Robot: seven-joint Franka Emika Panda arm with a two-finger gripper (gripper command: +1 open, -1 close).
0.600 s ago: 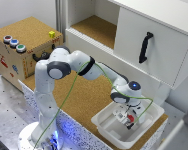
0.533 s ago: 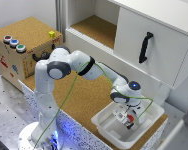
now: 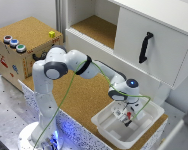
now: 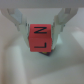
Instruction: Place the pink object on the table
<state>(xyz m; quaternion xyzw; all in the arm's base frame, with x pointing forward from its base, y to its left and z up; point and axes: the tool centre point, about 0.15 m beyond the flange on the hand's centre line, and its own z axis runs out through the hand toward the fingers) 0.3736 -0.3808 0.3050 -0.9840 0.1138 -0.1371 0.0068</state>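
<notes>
The gripper rose slightly and closed since earlier: gripper (image 4: 41,37) pinches the pink object (image 4: 41,38) squarely between its fingers inside the white tray (image 3: 106,127), table (image 3: 79,97) beside.

The single white arm (image 3: 69,67) rises from its base at the exterior view's lower left; its shoulder column stands upright; the upper links reach out toward the exterior view's right and slope downward; a green cable runs along them; the wrist, lit by a blue ring, bends so the gripper (image 3: 126,116) points straight down; in the wrist view the two pale fingers (image 4: 21,22) stand parallel, closed against something red held between them.
</notes>
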